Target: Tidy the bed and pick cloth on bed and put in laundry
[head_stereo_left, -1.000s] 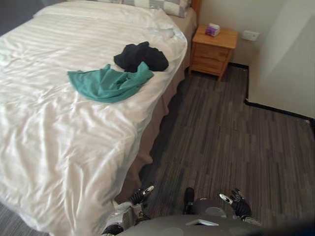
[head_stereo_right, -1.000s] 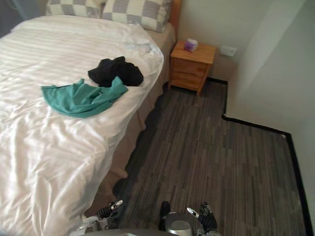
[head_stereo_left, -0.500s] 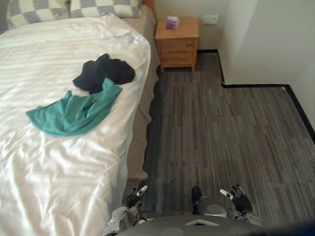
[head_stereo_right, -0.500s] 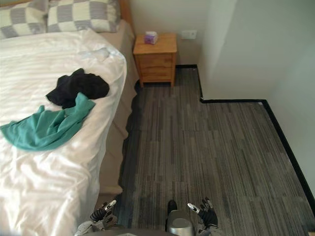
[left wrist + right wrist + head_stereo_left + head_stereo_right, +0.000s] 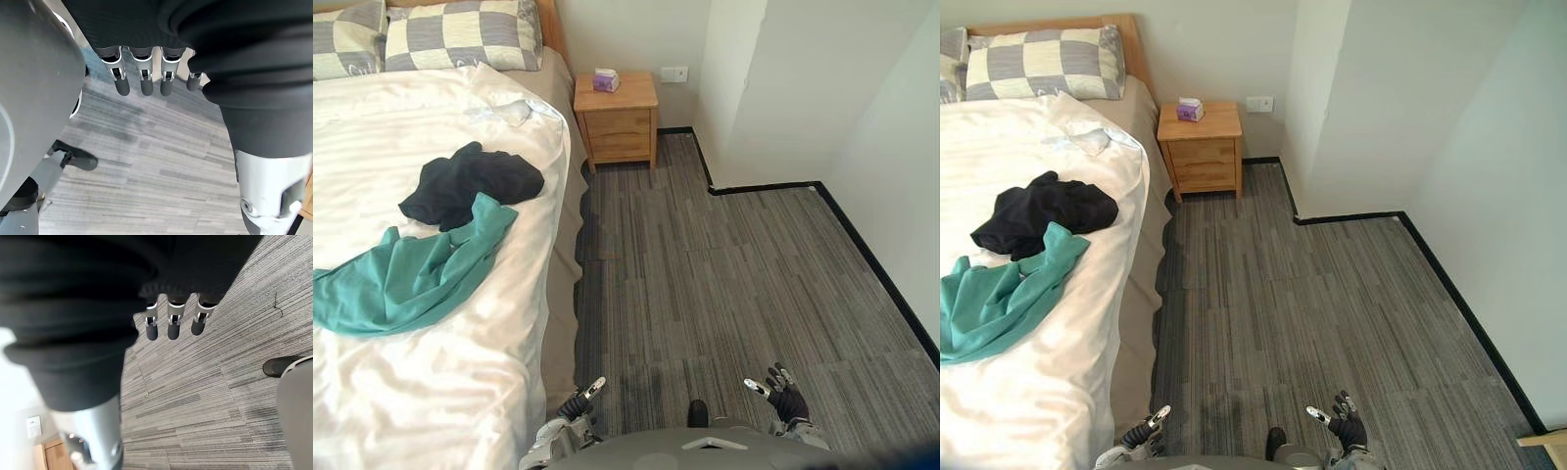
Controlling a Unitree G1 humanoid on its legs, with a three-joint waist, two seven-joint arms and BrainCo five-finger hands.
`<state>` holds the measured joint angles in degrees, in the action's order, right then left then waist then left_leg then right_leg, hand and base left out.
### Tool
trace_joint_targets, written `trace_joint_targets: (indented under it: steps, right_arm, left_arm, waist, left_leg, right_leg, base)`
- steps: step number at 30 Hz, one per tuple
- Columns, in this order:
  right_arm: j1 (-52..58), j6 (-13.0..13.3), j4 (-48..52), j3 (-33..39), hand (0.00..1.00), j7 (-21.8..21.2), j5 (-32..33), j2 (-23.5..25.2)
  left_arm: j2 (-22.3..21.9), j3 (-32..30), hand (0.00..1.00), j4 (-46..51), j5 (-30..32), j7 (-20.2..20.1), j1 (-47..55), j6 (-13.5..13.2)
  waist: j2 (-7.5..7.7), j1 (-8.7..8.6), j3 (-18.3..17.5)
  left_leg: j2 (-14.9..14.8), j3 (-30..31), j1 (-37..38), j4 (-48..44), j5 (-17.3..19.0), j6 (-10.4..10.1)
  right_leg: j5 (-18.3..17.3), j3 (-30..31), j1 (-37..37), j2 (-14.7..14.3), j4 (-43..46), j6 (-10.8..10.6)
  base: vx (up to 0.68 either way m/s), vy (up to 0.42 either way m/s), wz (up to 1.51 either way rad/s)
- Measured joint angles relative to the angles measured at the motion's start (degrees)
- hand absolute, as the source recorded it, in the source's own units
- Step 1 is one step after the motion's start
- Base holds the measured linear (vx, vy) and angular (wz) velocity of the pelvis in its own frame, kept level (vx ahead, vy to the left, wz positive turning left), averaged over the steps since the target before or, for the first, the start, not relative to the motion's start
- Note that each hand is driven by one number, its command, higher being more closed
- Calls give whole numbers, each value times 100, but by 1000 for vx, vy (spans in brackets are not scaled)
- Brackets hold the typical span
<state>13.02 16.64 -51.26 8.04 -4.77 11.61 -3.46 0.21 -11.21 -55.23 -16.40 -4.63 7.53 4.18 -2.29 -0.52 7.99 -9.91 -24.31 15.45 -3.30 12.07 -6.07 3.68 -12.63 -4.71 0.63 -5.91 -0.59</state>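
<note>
Two cloths lay on the bed point(image 5: 440, 392) as I stood on the striped grey carpet point(image 5: 724, 274) at its side: one black cloth point(image 5: 470, 183), crumpled near the mattress edge, and one teal cloth point(image 5: 406, 279) spread just below it, the two touching. My left hand point(image 5: 576, 403) and right hand point(image 5: 785, 399) hung low over the carpet, each with fingers point(image 5: 142, 81) straight and relaxed, holding nothing. Two grey-and-white checked pillows point(image 5: 460, 34) rested at the head of the white duvet. One wooden nightstand point(image 5: 617, 122) stood beside the bed against the wall, carrying one small purple box point(image 5: 605, 79), with one wall socket point(image 5: 674, 74) just beside it.
</note>
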Motion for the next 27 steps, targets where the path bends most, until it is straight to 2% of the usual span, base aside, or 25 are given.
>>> trace_joint_targets:
  steps: [2, 4, 6, 8, 9, 10, 11, 12, 13, 14, 15, 16, 17, 18, 19, 20, 21, 23, 24, 25, 26, 27]
  right_arm:
    - [10, -3, 94, 51, 0, 84, 138, 133]
    - [26, 3, 232, 197, 0, 126, 330, 273]
    - [36, -7, 308, 319, 0, 148, 514, 296]
    - [33, -37, 341, 507, 0, 116, 641, 342]
    - [24, -49, 365, 506, 0, 93, 642, 325]
    - [20, -87, 437, 467, 0, 31, 640, 289]
    - [-38, -143, 443, 449, 0, 16, 647, 306]
    - [-53, -174, 422, 444, 0, 11, 657, 307]
    - [-42, -200, 441, 395, 0, -24, 719, 276]
    - [-36, -210, 499, 354, 0, -64, 739, 253]
    - [-41, -223, 490, 315, 0, -90, 729, 203]
    - [-99, -275, 440, 242, 0, -116, 728, 156]
    - [-156, -278, 388, 185, 0, -150, 722, 173]
    - [-183, -278, 351, 177, 0, -176, 724, 198]
    - [-223, -273, 258, 163, 0, -186, 714, 213]
    - [-236, -273, 211, 152, 0, -186, 714, 211]
    - [-275, -275, 107, 148, 0, -185, 690, 208]
    - [-295, -268, 62, 128, 0, -186, 597, 194]
    - [-286, -268, 27, 73, 0, -180, 553, 183]
    - [-289, -274, 5, 47, 0, -179, 534, 189]
    - [-307, -280, -107, 8, 0, -181, 472, 180]
    - [-306, -287, -167, 14, 0, -192, 433, 200]
  left_arm:
    - [-31, -8, 0, 84, -55, -2, 48, -229]
    - [-81, -12, 0, 177, -98, -6, 58, -448]
    - [-124, -24, 0, 224, -111, -12, 74, -650]
    - [-126, -67, 0, 224, -115, -36, 74, -830]
    - [-118, -78, 0, 226, -127, -35, 61, -895]
    - [-106, -86, 0, 220, -136, -27, 44, -992]
    - [-17, -122, 0, 241, -135, -29, 29, -1033]
    - [39, -120, 0, 240, -136, -27, 31, -1060]
    - [43, -138, 0, 278, -168, -15, 55, -1111]
    - [0, -172, 0, 449, -214, -51, 77, -1189]
    - [9, -174, 0, 492, -223, -81, 67, -1210]
    - [-12, -163, 0, 537, -216, -163, 58, -1235]
    - [-10, -89, 0, 547, -220, -224, 62, -1251]
    - [7, -56, 0, 550, -224, -255, 62, -1250]
    - [31, -40, 0, 546, -257, -257, 77, -1248]
    - [32, -54, 0, 553, -310, -255, 93, -1248]
    - [29, -51, 0, 571, -386, -254, 112, -1256]
    - [25, -60, 0, 571, -517, -255, 138, -1254]
    - [24, -122, 0, 558, -548, -262, 148, -1263]
    - [30, -138, 0, 546, -547, -262, 156, -1270]
    - [103, -185, 0, 547, -547, -265, 200, -1318]
    - [132, -174, 0, 544, -545, -266, 197, -1353]
  waist:
    - [-38, 62, 24]
    - [-15, 129, 95]
    - [-58, 137, 204]
    - [-32, 147, 243]
    - [-12, 143, 294]
    - [2, 142, 387]
    - [68, 134, 447]
    - [125, 87, 473]
    - [116, 20, 510]
    - [81, 7, 601]
    - [73, 28, 623]
    - [24, 57, 635]
    - [27, 62, 651]
    - [52, 75, 670]
    - [104, 130, 702]
    - [125, 156, 717]
    - [134, 178, 719]
    - [121, 182, 711]
    - [164, 248, 700]
    - [205, 299, 661]
    - [306, 339, 540]
    - [384, 325, 496]
  left_leg:
    - [-16, -37, -163, -97, 5, 17]
    - [-61, -134, -304, -203, 27, 49]
    - [-187, -336, -464, -439, 132, 76]
    - [-362, -560, -671, -908, 410, 161]
    - [-412, -635, -681, -1080, 515, 204]
    - [-517, -732, -719, -1556, 705, 331]
    - [-666, -849, -964, -2412, 688, 527]
    - [-787, -813, -1163, -2929, 565, 758]
    - [-1017, -594, -1515, -3779, 210, 964]
    - [-1218, -236, -1862, -4511, -196, 825]
    - [-1241, -74, -2023, -4763, -164, 706]
    - [-1135, 40, -2201, -4893, 138, 453]
    - [-915, 7, -2353, -4683, 393, 368]
    - [-782, -40, -2385, -4461, 465, 390]
    - [-496, -192, -2457, -3889, 504, 423]
    - [-389, -307, -2478, -3553, 483, 432]
    - [-198, -553, -2589, -2574, 213, 424]
    - [-170, -679, -2662, -1588, -267, 390]
    - [-268, -675, -2711, -1325, -753, 454]
    - [-252, -690, -2694, -1418, -864, 502]
    - [-150, -870, -2658, -1647, -516, 734]
    - [-122, -893, -2679, -1784, -304, 782]
  right_leg:
    - [-13, -374, 50, 101, 31, -2]
    - [-39, -579, 189, 166, 191, -7]
    - [-277, -653, 463, 219, 676, 7]
    - [-824, -811, 1005, 408, 1755, 72]
    - [-1001, -860, 1098, 479, 2017, 83]
    - [-1307, -861, 1247, 573, 2477, 91]
    - [-1516, -841, 1357, 677, 2782, 83]
    - [-1574, -836, 1343, 730, 2852, 89]
    - [-1632, -831, 1215, 722, 2823, 83]
    - [-1692, -781, 1011, 659, 2747, 119]
    - [-1709, -728, 936, 628, 2715, 133]
    - [-1721, -662, 815, 620, 2619, 150]
    - [-1721, -559, 684, 623, 2478, 150]
    - [-1712, -499, 599, 637, 2395, 165]
    - [-1720, -383, 427, 676, 2234, 149]
    - [-1731, -347, 329, 698, 2149, 131]
    - [-1760, -284, 106, 742, 1923, 78]
    - [-1816, -186, -29, 758, 1747, -47]
    - [-1895, 90, -164, 790, 1674, -184]
    - [-1921, 202, -231, 832, 1598, -229]
    - [-1943, 356, -403, 962, 1451, -338]
    - [-1962, 420, -358, 1016, 1673, -369]
  base:
    - [-22, 7, 12]
    - [0, 0, 0]
    - [-15, 8, 1]
    - [29, 11, -14]
    - [70, -3, -33]
    - [98, -7, -29]
    - [100, -72, -22]
    - [96, -107, -2]
    - [174, -155, 4]
    - [218, -79, -1]
    - [308, -26, -11]
    - [279, 38, -20]
    - [265, 37, -21]
    - [256, 54, -26]
    - [212, 62, -25]
    - [348, 147, -36]
    - [294, 156, -34]
    - [307, 222, -66]
    - [365, 280, -93]
    - [520, 361, -103]
    - [412, 234, -60]
    - [543, 268, -35]
